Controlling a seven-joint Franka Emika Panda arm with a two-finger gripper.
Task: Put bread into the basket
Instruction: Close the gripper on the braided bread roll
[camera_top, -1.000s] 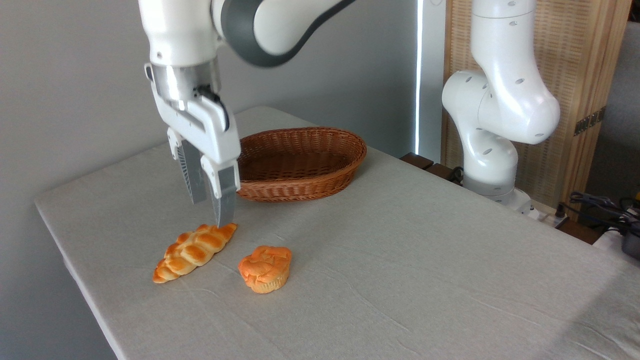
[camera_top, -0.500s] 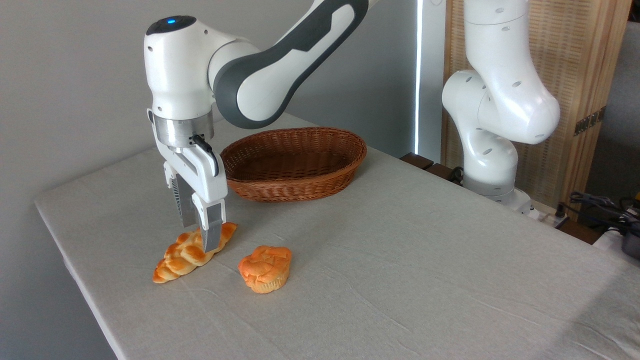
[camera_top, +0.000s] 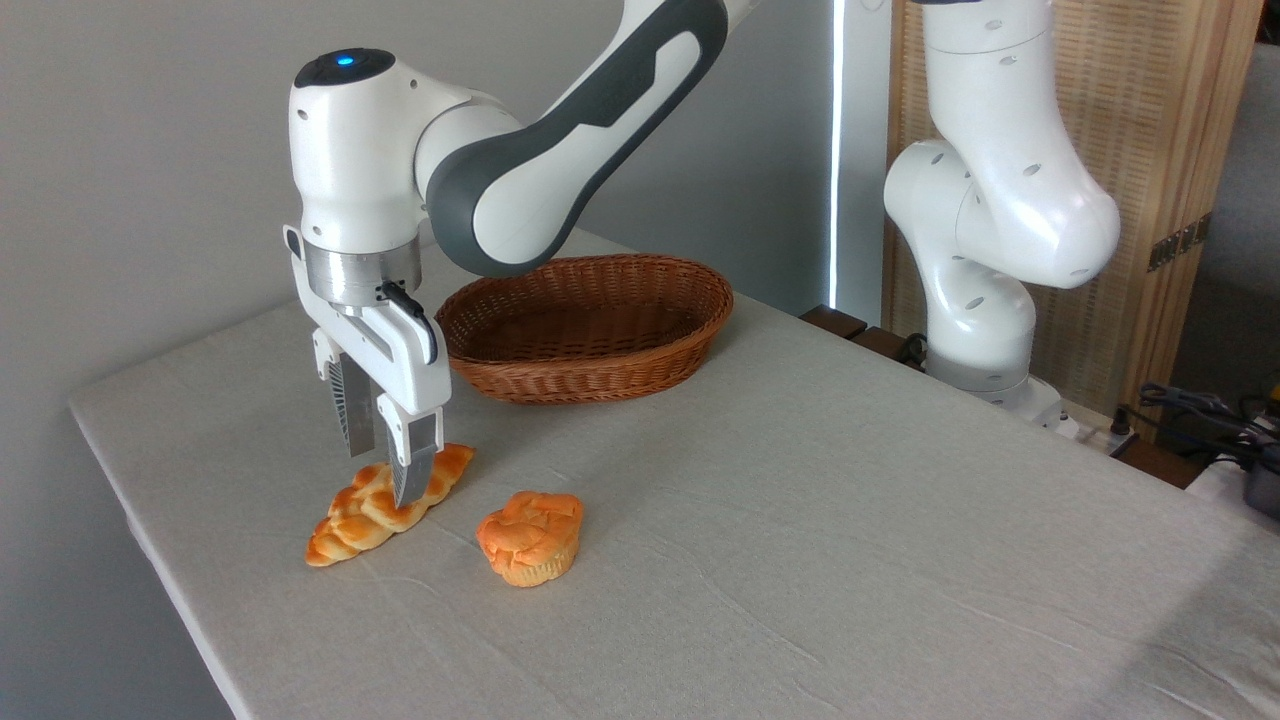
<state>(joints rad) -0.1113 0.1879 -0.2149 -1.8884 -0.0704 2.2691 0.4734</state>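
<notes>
The bread (camera_top: 385, 508) is on the worktop (camera_top: 800, 520) just below the spread tool (camera_top: 385, 478), nothing pinched yet, so it looks not yet like grasp time: lowering further is needed next, then a squeeze and a lift toward the basket (camera_top: 590, 325) behind it.

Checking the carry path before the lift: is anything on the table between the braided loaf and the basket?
Nothing visible. Bare tablecloth lies between the loaf and the basket; the muffin sits off to the right, nearer the camera. The open tool hovers just above the loaf.
</notes>
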